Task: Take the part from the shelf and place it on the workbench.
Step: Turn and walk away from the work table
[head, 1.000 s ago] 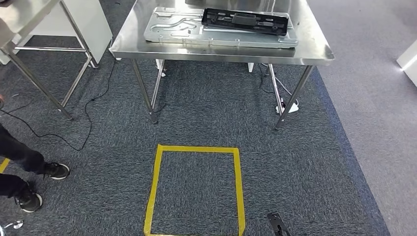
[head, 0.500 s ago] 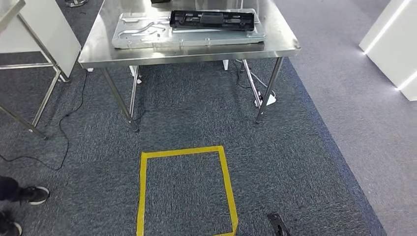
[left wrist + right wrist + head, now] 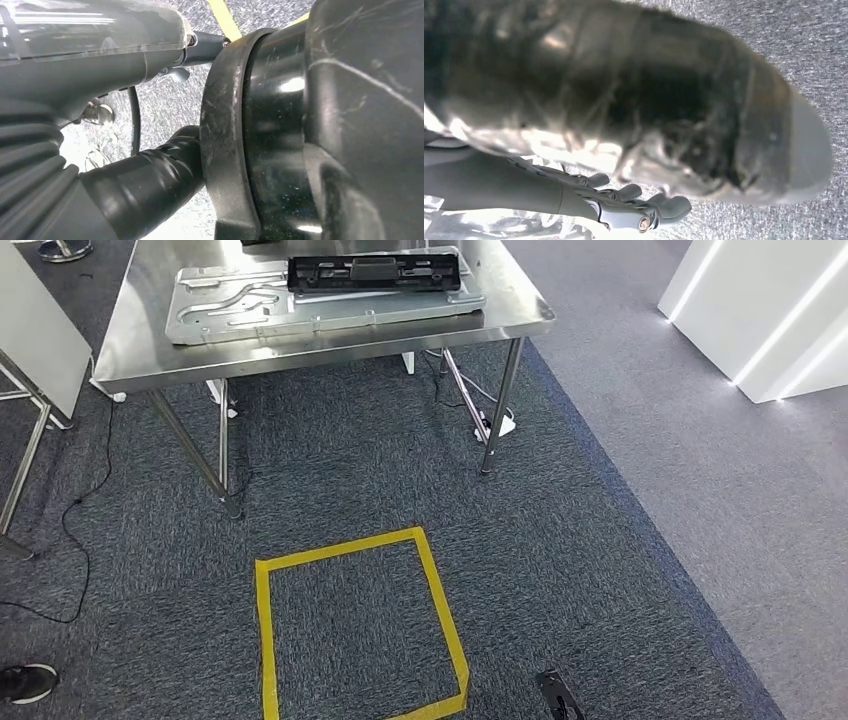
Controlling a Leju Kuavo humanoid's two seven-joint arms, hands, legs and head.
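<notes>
A long black plastic part lies on a silver metal plate, which rests on the steel workbench at the top of the head view. My left hand hangs low beside my body over the carpet; its thumb and fingers are apart and hold nothing. My right hand also hangs down, with its fingers loosely extended and nothing in them. Both hands are far from the workbench.
A yellow tape square marks the dark carpet in front of the workbench. A power strip and cables lie under the bench. White lit panels stand at the right. A person's shoe is at the lower left, beside a second table's leg.
The camera has turned to the right: workbench, tape square and person's shoes have all slid left in the picture, and the white panels have come further into view. The part on the bench has not moved.
</notes>
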